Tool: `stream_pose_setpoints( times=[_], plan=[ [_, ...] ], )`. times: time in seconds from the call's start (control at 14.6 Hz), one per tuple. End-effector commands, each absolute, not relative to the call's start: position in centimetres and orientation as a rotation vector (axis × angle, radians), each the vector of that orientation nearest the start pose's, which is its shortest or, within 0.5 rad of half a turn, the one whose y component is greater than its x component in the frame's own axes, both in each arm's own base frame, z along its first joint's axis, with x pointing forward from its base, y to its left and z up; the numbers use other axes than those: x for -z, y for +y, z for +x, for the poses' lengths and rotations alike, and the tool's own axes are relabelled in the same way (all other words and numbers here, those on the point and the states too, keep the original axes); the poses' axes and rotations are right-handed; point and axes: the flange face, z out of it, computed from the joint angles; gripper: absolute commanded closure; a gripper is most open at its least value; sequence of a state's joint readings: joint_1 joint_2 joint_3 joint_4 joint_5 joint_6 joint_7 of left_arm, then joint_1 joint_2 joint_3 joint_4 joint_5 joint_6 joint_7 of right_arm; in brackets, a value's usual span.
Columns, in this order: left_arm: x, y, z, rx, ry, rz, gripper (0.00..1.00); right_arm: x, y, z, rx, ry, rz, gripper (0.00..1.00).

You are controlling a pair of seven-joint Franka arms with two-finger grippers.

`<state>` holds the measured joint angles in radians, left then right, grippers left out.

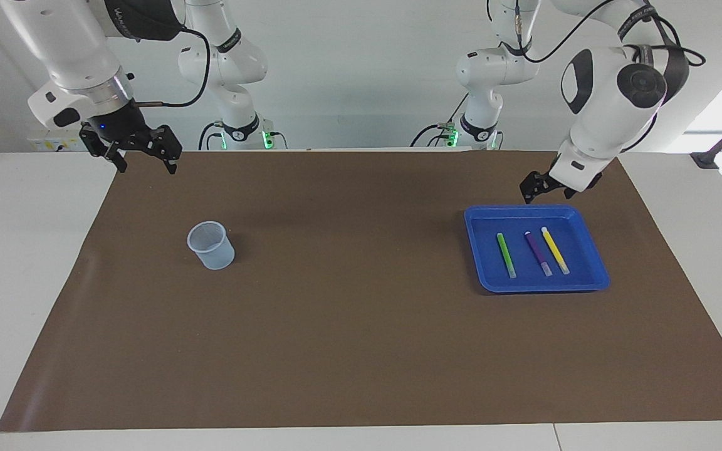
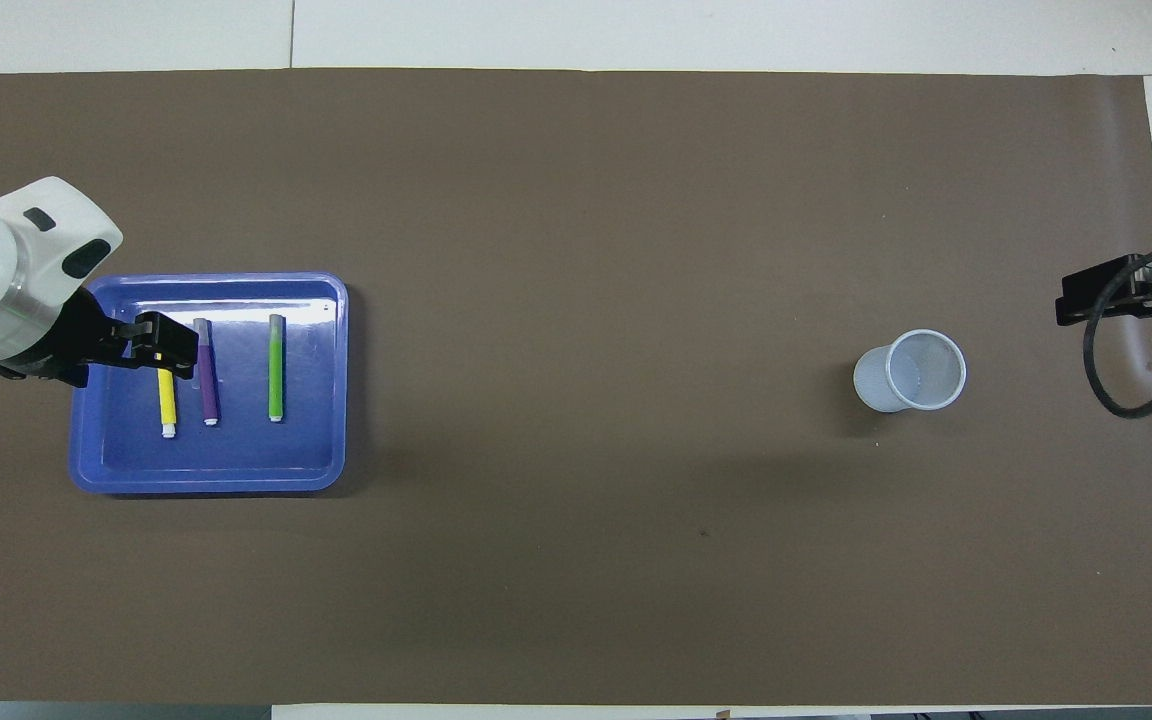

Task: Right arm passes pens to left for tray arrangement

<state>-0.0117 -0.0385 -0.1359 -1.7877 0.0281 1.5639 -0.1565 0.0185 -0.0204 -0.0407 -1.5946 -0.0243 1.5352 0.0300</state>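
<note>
The blue tray (image 1: 543,287) lies on the brown mat toward the left arm's end of the table; it also shows in the overhead view (image 2: 206,487). Three pens lie side by side in it: green (image 1: 506,255) (image 2: 276,367), purple (image 1: 538,253) (image 2: 207,385) and yellow (image 1: 554,250) (image 2: 167,400). My left gripper (image 1: 533,189) (image 2: 158,342) hangs over the tray, above the pens. My right gripper (image 1: 146,164) (image 2: 1121,295) is open and empty, raised over the mat's edge at the right arm's end, where that arm waits.
A small clear plastic cup (image 1: 211,245) (image 2: 911,372) stands upright on the brown mat (image 1: 348,326) toward the right arm's end. My own two white arms with green-lit bases (image 1: 239,128) (image 1: 477,125) stand at the robots' edge of the table.
</note>
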Motion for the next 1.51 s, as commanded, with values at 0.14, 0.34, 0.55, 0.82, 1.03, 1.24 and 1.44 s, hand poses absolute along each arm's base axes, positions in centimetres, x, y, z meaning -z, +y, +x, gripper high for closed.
stream_pose_setpoints(
  times=[0.14, 0.34, 0.55, 0.82, 1.03, 1.24, 1.44],
  plan=[
    [-59.1, -8.7, 51.7, -0.294, 0.001, -3.081, 0.00, -62.5, -2.1, 53.9, -0.071, 0.083, -3.121, 0.00],
    [-61.7, -10.0, 53.0, -0.172, 0.014, -3.110, 0.00, -62.5, -2.1, 54.0, -0.069, 0.083, -3.121, 0.00],
    [-62.3, -8.5, 51.8, -0.205, -0.020, -3.150, 0.00, -62.4, -2.1, 54.0, -0.067, 0.083, -3.121, 0.00],
    [-62.5, -8.2, 50.5, -0.214, -0.023, -3.146, 0.00, -62.4, -2.0, 54.0, -0.064, 0.081, -3.121, 0.00],
    [-62.5, -9.8, 50.2, -0.218, 0.049, -3.143, 0.00, -62.4, -2.0, 54.0, -0.064, 0.086, -3.123, 0.00],
    [-62.7, -10.0, 50.2, -0.213, 0.057, -3.143, 0.00, -62.4, -2.0, 54.0, -0.064, 0.095, -3.121, 0.00],
    [-62.7, -9.5, 50.2, -0.211, 0.043, -3.144, 0.00, -62.4, -2.0, 54.0, -0.069, 0.095, -3.121, 0.00]
  ],
)
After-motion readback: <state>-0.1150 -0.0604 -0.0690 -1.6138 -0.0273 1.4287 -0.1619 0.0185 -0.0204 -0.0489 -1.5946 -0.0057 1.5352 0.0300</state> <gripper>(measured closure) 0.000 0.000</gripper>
